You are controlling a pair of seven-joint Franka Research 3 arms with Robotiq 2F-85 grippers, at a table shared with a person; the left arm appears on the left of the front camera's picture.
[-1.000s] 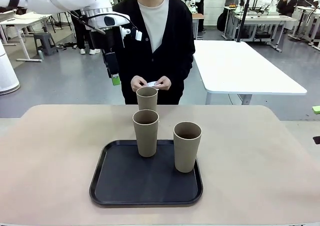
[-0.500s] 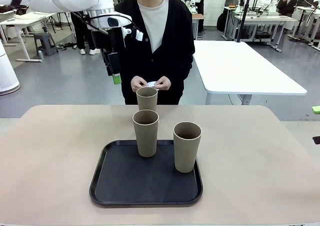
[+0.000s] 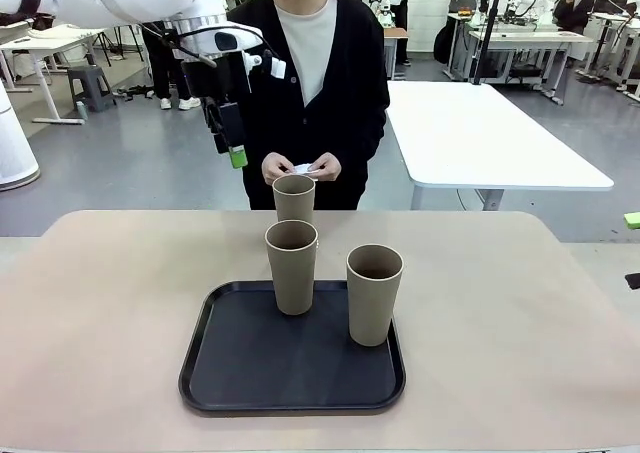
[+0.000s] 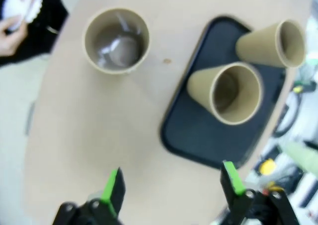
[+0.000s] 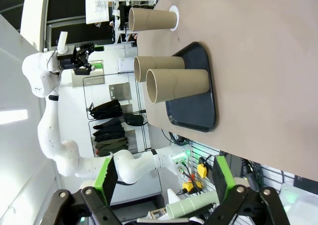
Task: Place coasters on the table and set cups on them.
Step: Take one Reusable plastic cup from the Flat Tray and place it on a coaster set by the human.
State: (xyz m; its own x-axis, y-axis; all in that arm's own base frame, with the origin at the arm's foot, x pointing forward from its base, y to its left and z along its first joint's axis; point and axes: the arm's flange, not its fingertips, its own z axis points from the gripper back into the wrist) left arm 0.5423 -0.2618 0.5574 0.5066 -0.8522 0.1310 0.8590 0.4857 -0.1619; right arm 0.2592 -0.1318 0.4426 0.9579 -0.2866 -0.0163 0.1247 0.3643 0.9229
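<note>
Tan far cup (image 3: 294, 198) at the tray's (image 3: 230, 373) 12 o'clock, on the table (image 3: 120, 303), seemingly atop a coaster (image 5: 173, 9) | middle cup (image 3: 291, 266) and right cup (image 3: 374, 293) stand on tray, two settings left | person's hands (image 3: 325, 165) hold spare coasters (image 3: 304, 167) | left gripper (image 4: 171, 178), right gripper (image 5: 161, 178) wide, empty

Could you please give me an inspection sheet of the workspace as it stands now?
Surface: beige table with a black tray toward the robot's side.
Job's things: two cups upright on the tray; third cup on the table beyond it, on a coaster; the person's hands hold white coasters.
Clutter: nothing seen.
Grippers: left gripper open, empty, raised above the table; right gripper open, empty.
Cables: black cable looped at the left wrist.
Surroundings: person at the far side; white table behind.
</note>
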